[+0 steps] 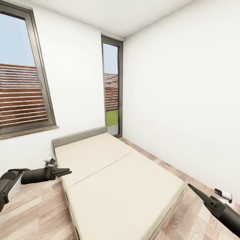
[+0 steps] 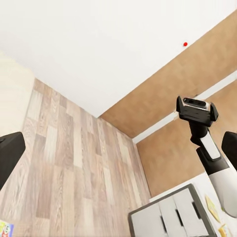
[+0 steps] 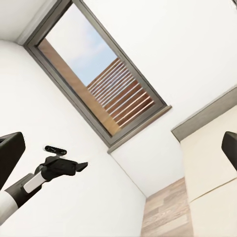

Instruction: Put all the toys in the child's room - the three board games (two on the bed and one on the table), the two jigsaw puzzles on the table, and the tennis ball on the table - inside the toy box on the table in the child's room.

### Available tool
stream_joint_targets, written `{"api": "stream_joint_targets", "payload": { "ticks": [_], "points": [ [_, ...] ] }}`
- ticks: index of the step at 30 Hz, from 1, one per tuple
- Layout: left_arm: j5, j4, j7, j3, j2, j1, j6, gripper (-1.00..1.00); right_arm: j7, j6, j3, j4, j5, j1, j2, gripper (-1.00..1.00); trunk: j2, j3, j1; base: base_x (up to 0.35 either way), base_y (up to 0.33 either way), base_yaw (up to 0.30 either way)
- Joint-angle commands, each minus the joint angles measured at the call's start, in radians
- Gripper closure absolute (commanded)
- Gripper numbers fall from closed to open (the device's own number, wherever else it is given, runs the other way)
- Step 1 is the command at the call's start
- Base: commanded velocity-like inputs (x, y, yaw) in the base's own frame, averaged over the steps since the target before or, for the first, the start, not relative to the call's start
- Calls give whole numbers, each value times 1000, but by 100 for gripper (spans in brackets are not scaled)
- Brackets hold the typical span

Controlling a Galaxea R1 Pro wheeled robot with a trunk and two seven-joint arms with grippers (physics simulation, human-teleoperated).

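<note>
White-walled room, bare cream bed (image 1: 123, 186), no readable writing.

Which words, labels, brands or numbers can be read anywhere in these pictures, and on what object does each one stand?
None can be read.
The colourful printed object at the edge of the left wrist view, on the wood floor, is cut off and too blurred to read.
The bed and the windows carry no text.

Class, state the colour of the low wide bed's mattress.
Plain cream mattress, seen best in the head view.

Cream bed (image 1: 123, 186), white walls (image 1: 180, 93), wood-plank floor (image 1: 36, 213).
</note>
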Motion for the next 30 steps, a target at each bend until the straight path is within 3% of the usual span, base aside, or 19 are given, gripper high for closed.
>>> {"api": "stream_joint_targets", "payload": {
  "ticks": [1, 17, 30],
  "points": [
    [4, 1, -3, -5, 1, -1, 11, -100, -1, 8, 0, 0, -6, 1, 0, -100, -1, 0, 0, 0, -274, 215],
    [4, 1, -3, -5, 1, -1, 11, -100, -1, 8, 0, 0, -6, 1, 0, -100, -1, 0, 0, -5, -285, 218],
    [4, 1, -3, -5, 1, 0, 11, -100, -1, 8, -1, 0, -7, 1, 0, -100, -1, 0, 0, -95, -287, 251]
  ]
}}
